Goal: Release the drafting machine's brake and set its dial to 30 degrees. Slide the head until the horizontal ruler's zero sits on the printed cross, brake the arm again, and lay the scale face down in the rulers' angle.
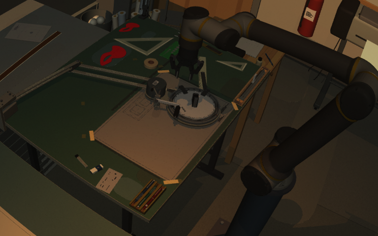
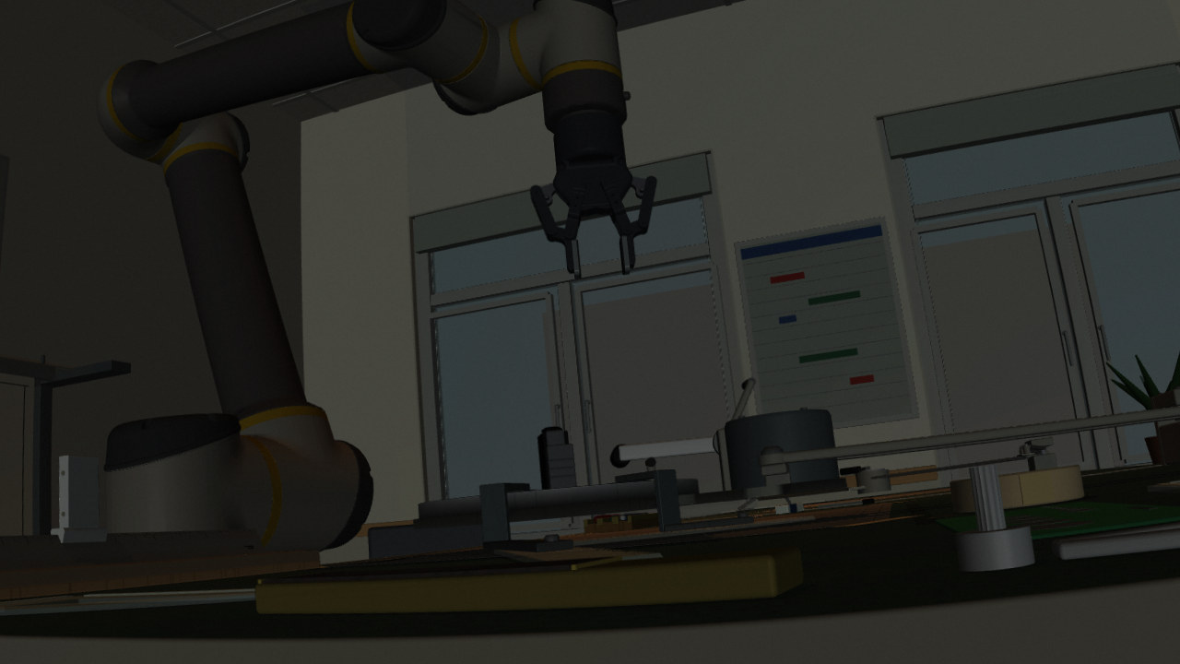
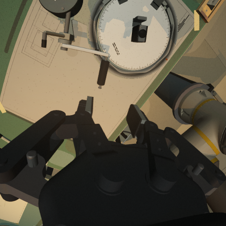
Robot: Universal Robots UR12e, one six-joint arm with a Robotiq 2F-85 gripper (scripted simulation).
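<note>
On the green drafting board, the drafting machine's head sits on the tan drawing sheet (image 1: 156,139). Its round dial (image 1: 194,107) (image 3: 133,37) has a black knob (image 1: 195,99) (image 3: 139,32) at its centre. A dark cylindrical hub (image 1: 156,86) (image 2: 780,446) stands to the dial's left, with a short lever (image 3: 102,72) and parallel arm rods (image 1: 111,75) running away to the left. My gripper (image 1: 186,73) (image 2: 601,260) (image 3: 110,112) hangs high above the head, open and empty. A pale scale (image 1: 202,71) lies behind the dial, partly hidden by my fingers.
A wooden pencil box (image 1: 147,196) lies at the near board edge, and a narrow tray (image 1: 251,86) at the right edge. Triangles (image 1: 145,44), red curves (image 1: 113,55), a tape roll (image 1: 150,63) and an eraser (image 1: 96,168) lie around. My own arm's base stands to the right.
</note>
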